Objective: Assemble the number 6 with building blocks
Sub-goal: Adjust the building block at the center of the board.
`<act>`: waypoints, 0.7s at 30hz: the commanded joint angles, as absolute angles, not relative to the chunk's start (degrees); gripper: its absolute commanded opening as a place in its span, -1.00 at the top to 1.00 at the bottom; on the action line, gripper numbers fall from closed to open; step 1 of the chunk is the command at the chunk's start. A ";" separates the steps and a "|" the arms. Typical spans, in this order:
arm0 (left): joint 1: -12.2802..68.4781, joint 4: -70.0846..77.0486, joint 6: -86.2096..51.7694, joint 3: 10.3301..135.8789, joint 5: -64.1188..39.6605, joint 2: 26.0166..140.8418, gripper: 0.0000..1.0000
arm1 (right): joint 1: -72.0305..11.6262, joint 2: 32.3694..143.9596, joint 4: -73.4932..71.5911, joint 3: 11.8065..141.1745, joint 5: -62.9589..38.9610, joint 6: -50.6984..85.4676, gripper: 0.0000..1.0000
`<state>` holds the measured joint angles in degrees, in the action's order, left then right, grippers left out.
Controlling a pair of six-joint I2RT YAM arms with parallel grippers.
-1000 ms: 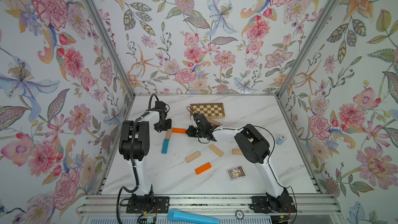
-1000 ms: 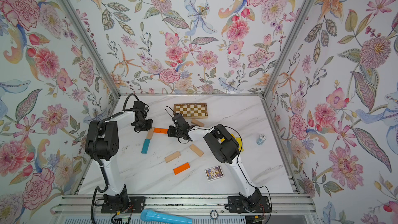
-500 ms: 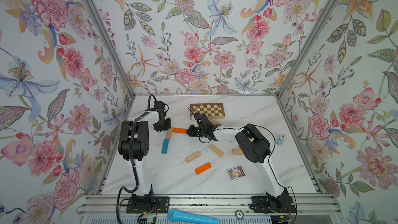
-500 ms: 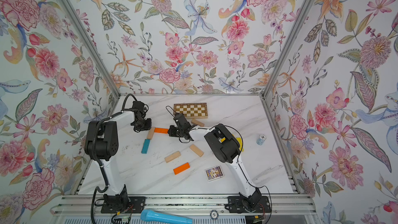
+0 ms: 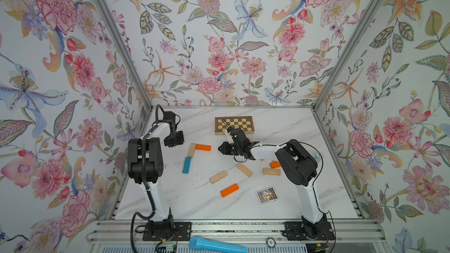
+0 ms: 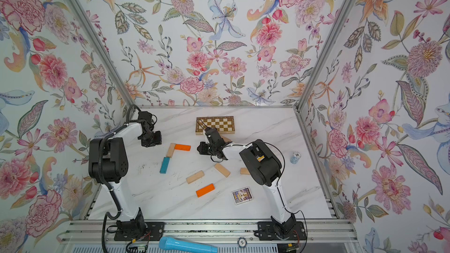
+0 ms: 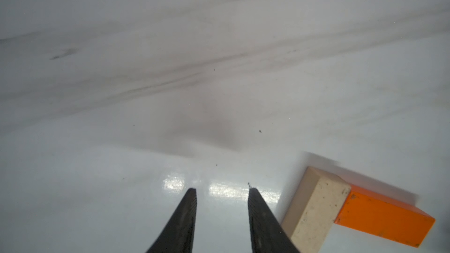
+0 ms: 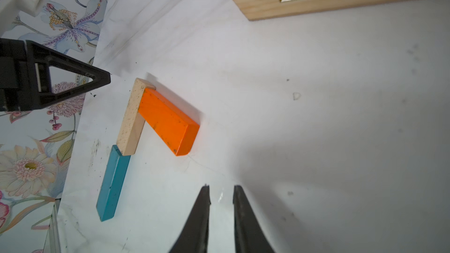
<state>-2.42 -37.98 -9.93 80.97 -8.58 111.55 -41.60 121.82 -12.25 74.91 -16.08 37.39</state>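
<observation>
Marble tabletop: left gripper jaws apart, empty; right gripper slightly parted, empty. Orange block lies crosswise, square to the pale block.

Both top views: high, front of cell, looking down, far, whole table. Wrist views: close, low over it; both share pale block & orange block.

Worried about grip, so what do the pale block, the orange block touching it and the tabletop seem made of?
Pale block: likely bare wood, matte, speckled grain. Orange block: probably wood under opaque paint, dark scuffs. Tabletop: glossy white with grey veins and glare; marble or laminate, cannot tell.
</observation>
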 commanded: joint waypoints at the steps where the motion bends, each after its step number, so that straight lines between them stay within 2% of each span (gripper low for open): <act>1: -2.23 -40.76 -10.57 76.38 -8.68 103.90 0.05 | -41.48 115.21 -14.41 71.96 -16.05 34.61 0.55; 6: -2.01 -41.29 -9.73 67.02 -10.56 93.53 -0.27 | -40.81 107.71 -15.15 66.05 -14.88 33.44 0.52; 12: 1.42 -40.36 -10.88 58.22 -13.27 84.13 -0.26 | -39.27 100.27 -17.47 59.86 -14.05 33.67 0.48; 17: 5.91 -38.67 -9.87 54.45 -12.28 82.86 -0.23 | -38.55 95.88 -18.27 56.50 -13.70 32.89 0.46; 21: 6.42 -37.31 -9.49 52.36 -9.85 83.34 -0.16 | -38.82 92.09 -19.38 53.15 -12.54 30.11 0.43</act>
<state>6.50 -38.54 -10.15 53.91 -11.73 83.50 -38.54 95.15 -17.52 55.16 -13.96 33.06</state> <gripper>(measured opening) 0.583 0.282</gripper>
